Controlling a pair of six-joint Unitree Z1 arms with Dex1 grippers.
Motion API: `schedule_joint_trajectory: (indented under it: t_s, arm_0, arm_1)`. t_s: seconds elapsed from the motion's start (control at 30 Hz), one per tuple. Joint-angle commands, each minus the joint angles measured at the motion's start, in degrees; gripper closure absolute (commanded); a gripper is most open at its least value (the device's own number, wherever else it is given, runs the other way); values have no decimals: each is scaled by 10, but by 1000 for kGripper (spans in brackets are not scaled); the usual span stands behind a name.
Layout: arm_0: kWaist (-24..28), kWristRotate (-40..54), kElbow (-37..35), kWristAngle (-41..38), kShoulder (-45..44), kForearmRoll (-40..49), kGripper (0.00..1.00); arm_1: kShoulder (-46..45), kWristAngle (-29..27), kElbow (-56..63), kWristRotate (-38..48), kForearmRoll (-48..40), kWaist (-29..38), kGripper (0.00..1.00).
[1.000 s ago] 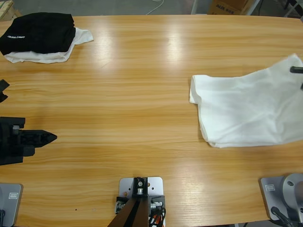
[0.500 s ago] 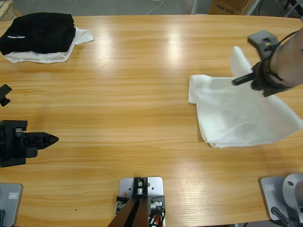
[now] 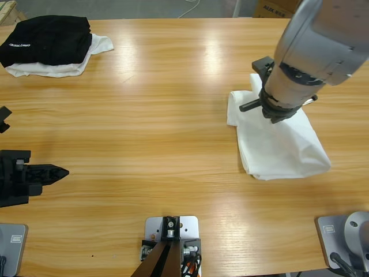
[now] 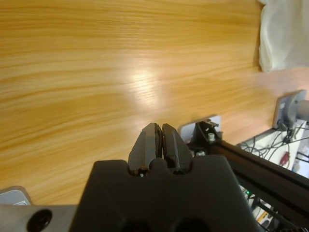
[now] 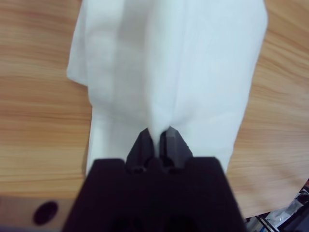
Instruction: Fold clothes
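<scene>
Right wrist view: the right gripper (image 5: 157,134) has its two black jaws pinched together on a fold of the white T-shirt (image 5: 169,72), with the cloth running up from the jaw tips and spreading wide across the upper half of the frame. Wooden table (image 5: 34,121) shows on either side of the cloth.

In the left wrist view the left gripper (image 4: 158,140) has its jaws pressed flat together with nothing between them, over bare table wood. A white edge of the T-shirt (image 4: 285,34) sits in the upper right corner of that frame.

In the high view the right gripper (image 3: 275,109) comes down from the upper right of the frame on its large silver arm (image 3: 320,34), and its black end sits over the upper part of the T-shirt (image 3: 282,150). The shirt lies bunched and partly doubled over in the right half of the frame, right of the middle, with its lower part spread flat on the table (image 3: 173,115) and narrowing to a corner toward the right. The left gripper (image 3: 57,171) points in from the left edge, lower left, well apart from the shirt.

In the upper left corner a folded black garment (image 3: 49,39) with white lettering lies on top of a smaller white garment (image 3: 69,66).
</scene>
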Motion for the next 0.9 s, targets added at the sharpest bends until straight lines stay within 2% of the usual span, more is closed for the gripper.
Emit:
schedule_joint_trajectory:
  t_s: [0.03, 0.57, 0.9]
  arm_0:
    - [-4, -11, 27, -4, -10, -8, 1000]
    - [-4, -12, 29, -5, 1, -20, 1000]
    - [-4, -13, 29, -5, 2, -20, 1000]
  arm_1:
    - [37, 15, -6, -1, -23, 16, 1000]
    - [-56, -30, -10, 15, -30, 59, 1000]
    - [-26, 21, -13, 22, -54, 110, 1000]
